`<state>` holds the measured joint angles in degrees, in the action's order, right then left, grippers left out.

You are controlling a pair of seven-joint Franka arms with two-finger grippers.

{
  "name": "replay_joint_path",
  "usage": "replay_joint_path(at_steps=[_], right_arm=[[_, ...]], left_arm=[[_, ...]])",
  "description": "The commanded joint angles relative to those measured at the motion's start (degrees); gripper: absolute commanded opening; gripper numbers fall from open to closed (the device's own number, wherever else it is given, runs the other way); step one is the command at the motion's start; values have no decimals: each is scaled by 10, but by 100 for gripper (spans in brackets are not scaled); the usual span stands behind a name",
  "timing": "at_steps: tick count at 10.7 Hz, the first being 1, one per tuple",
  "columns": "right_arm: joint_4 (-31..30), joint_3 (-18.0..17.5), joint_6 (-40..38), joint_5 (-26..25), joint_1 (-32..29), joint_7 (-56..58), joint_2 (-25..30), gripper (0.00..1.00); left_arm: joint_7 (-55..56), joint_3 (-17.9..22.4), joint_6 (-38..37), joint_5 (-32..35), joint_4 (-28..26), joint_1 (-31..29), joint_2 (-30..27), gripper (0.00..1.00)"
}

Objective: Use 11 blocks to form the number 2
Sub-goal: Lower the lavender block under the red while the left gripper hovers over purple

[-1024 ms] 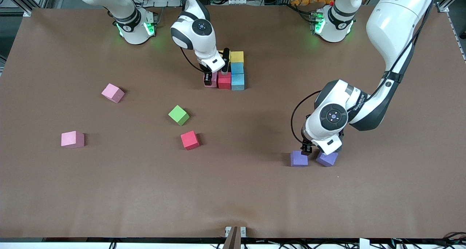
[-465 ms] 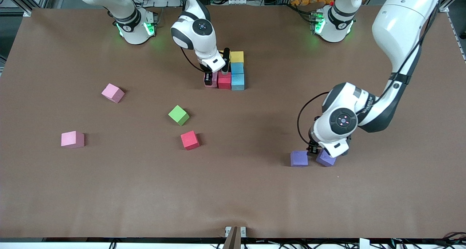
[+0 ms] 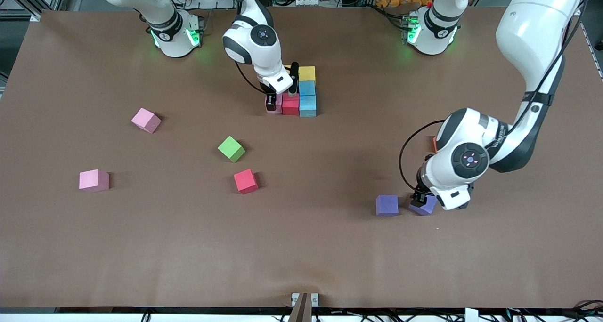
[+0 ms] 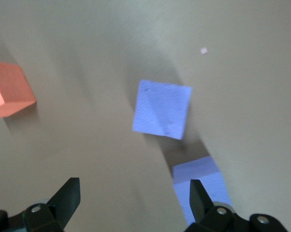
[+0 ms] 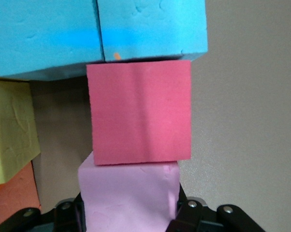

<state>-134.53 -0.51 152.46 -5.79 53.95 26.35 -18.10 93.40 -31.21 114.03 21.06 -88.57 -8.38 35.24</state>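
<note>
The partial number 2 lies near the robots' bases: a yellow block (image 3: pixel 306 72), two light blue blocks (image 3: pixel 307 87) (image 3: pixel 307 105) and a red block (image 3: pixel 290 104). My right gripper (image 3: pixel 275 100) (image 5: pixel 128 212) is shut on a pink block (image 3: pixel 274 104) (image 5: pixel 128 193) that touches the red block (image 5: pixel 138 111). My left gripper (image 3: pixel 420 200) (image 4: pixel 133 198) hangs open, well above a purple block (image 3: pixel 426 205) (image 4: pixel 201 186), with one finger above it and bare table between the fingers. A second purple block (image 3: pixel 387 205) (image 4: pixel 162 108) lies beside it.
Loose on the table toward the right arm's end are two pink blocks (image 3: pixel 146 120) (image 3: pixel 93 180), a green block (image 3: pixel 231 148) and a red block (image 3: pixel 246 181). An orange block (image 4: pixel 7 94) lies near the left gripper, mostly hidden by the arm in the front view.
The left arm has slid toward its own end of the table, from between the two purple blocks to over the one nearer that end. The right arm has stayed put.
</note>
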Motion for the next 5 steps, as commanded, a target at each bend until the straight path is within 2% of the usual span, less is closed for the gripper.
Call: replay_joint_path(at_steps=[1, 3, 5], right_arm=[[9, 2, 2, -2, 6, -4, -10, 33], [9, 1, 2, -2, 7, -4, -10, 36], [9, 1, 2, -2, 7, -4, -12, 39]], left_arm=[[-107, -5, -38, 10, 8, -15, -44, 100], [-221, -4, -48, 10, 37, -15, -47, 100], [-296, -3, -48, 10, 41, -15, -41, 100]])
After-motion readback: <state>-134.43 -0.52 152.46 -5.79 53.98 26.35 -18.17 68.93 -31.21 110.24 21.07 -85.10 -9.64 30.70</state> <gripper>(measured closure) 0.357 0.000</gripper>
